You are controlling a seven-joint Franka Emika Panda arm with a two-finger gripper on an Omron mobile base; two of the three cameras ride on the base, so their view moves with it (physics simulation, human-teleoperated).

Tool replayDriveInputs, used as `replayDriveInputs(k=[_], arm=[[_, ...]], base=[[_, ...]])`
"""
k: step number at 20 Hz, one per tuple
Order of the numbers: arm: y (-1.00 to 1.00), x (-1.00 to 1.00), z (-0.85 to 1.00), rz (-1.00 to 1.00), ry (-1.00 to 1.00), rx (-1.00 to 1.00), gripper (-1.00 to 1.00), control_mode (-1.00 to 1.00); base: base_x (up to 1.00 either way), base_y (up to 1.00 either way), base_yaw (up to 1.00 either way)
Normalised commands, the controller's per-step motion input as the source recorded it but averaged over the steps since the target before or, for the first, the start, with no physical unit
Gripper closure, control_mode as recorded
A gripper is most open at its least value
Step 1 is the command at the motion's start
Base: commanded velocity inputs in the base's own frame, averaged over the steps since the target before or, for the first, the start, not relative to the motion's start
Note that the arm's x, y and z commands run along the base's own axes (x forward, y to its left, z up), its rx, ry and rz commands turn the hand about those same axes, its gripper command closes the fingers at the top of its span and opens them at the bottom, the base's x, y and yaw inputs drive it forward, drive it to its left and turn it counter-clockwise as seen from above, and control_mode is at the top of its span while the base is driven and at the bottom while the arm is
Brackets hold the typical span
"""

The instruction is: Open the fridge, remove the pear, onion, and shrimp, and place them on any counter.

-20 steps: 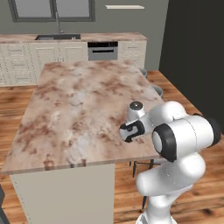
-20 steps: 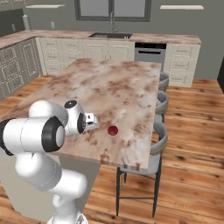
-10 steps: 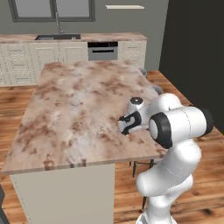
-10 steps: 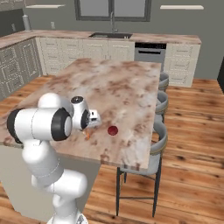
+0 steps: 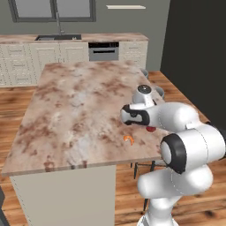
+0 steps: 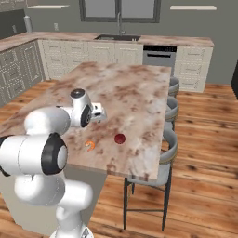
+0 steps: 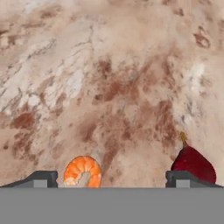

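The orange curled shrimp [image 5: 128, 139] [image 6: 89, 145] lies on the beige marbled counter [image 5: 79, 101] [image 6: 130, 88] near its front edge. My gripper [image 5: 130, 121] [image 6: 97, 116] hangs open just above it, holding nothing. In the hand view the shrimp [image 7: 83, 170] sits beside the left fingertip [image 7: 41, 178], and my gripper [image 7: 112, 179] is spread wide. The dark-red onion [image 6: 120, 138] [image 7: 194, 162] rests on the counter [image 7: 109, 65] a short way right of the shrimp; in the left base view the onion [image 5: 151, 129] is half hidden by my arm. The fridge and the pear are out of view.
Grey stools [image 6: 169, 111] line the island's right side. White cabinets with a sink [image 6: 116, 37] and a steel appliance [image 6: 158, 56] run along the back wall. Wooden floor surrounds the island.
The gripper has opened and let go of the shrimp, which now lies on the counter. The hand has lifted a little above it.
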Motion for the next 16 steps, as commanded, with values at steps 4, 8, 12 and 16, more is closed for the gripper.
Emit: replayDriveInputs(k=[4,8,12,16], arm=[[-0.08,-0.18,0.91,-0.01,0.08,0.08,-1.0,-1.0],[-0.08,-0.69,0.54,-0.16,0.09,0.18,-1.0,-1.0],[0.05,-0.67,0.36,-0.17,0.09,0.13,-1.0,-1.0],[0.08,-0.78,0.23,-0.13,0.04,0.06,-1.0,-1.0]], base=[[0.0,0.0,0.0],[0.0,0.0,0.0],[0.0,0.0,0.0],[0.0,0.0,0.0]])
